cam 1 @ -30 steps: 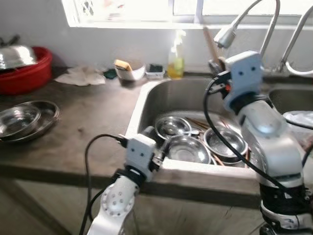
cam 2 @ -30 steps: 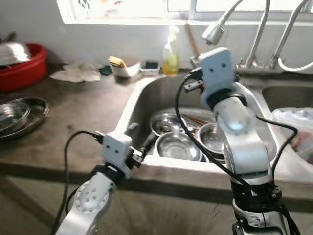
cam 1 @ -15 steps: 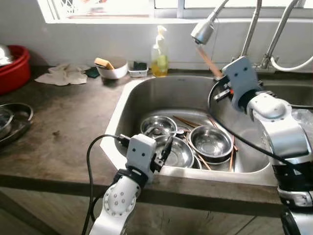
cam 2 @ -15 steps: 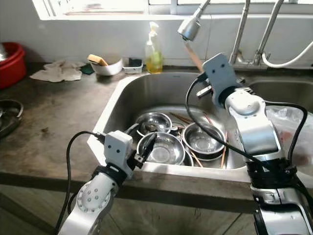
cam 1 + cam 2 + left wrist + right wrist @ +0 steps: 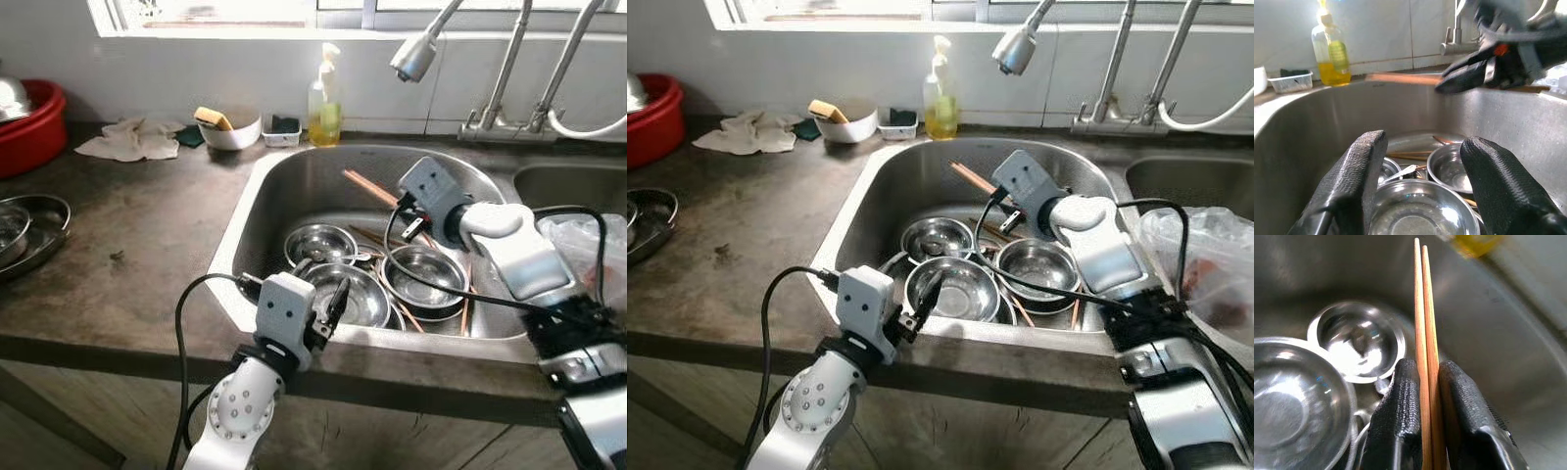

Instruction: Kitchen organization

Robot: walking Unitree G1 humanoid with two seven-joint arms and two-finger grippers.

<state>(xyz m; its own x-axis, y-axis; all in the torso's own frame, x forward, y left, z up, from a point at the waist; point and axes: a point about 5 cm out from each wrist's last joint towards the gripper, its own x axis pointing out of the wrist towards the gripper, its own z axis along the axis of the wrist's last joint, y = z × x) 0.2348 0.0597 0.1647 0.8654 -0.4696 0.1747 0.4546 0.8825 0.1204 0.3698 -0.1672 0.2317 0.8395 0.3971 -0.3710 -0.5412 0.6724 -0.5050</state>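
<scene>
Over the sink (image 5: 257, 186), the right gripper (image 5: 1423, 396) has its fingers (image 5: 1396, 426) pinched tight on a pair of wooden chopsticks (image 5: 369, 188), which slant toward 10 o'clock above the steel bowls (image 5: 353, 294). The left gripper (image 5: 1422, 183) hangs at the sink's near rim at 6 o'clock, fingers (image 5: 1354, 181) spread wide, holding nothing. A soap bottle (image 5: 325, 96) stands on the desk (image 5: 147, 245) at 12 o'clock.

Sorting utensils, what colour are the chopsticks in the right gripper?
Light brown wood chopsticks, clearest in the right wrist view.
</scene>
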